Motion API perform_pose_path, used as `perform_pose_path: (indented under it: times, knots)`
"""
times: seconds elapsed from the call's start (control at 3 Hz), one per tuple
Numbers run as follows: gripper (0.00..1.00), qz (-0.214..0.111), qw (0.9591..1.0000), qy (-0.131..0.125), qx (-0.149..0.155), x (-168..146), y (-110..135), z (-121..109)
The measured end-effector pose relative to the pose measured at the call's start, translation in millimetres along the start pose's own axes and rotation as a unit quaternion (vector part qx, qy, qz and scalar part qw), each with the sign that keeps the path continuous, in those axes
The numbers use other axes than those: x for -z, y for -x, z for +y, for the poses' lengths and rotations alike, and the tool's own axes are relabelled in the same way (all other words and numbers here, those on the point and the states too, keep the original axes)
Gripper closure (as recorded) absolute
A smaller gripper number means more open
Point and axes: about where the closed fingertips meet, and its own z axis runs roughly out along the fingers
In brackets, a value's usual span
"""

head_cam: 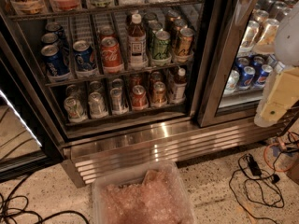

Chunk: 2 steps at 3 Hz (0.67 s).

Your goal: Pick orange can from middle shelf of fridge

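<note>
The fridge (154,146) stands open in front of me, with a ribbed steel base panel. Its middle shelf (117,73) is a dark wire rack with lanes of cans. The orange can (183,42) stands upright at the front of the rightmost lane, with more orange cans behind it. A green can (161,45) is just left of it. My gripper (276,101), a cream-yellow block under a white arm, hangs at the right edge of the camera view. It is outside the fridge, far right of the orange can and lower.
On the same shelf stand a brown bottle (136,38), a red Coca-Cola can (111,55) and blue cans (55,59). The closed right glass door (233,55) stands between gripper and shelf. A plastic bin (98,190) sits on the floor below. Cables (257,181) lie at right.
</note>
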Motion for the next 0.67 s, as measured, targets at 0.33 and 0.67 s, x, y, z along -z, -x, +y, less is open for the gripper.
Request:
perform_pose_path:
  times: [0.33,0.67]
  knots:
    - [0.0,-0.005,1.0,-0.003,-0.001,-3.3,1.8,-1.6]
    - [0.0,-0.005,1.0,-0.003,-0.001,-3.4,1.8,-1.6]
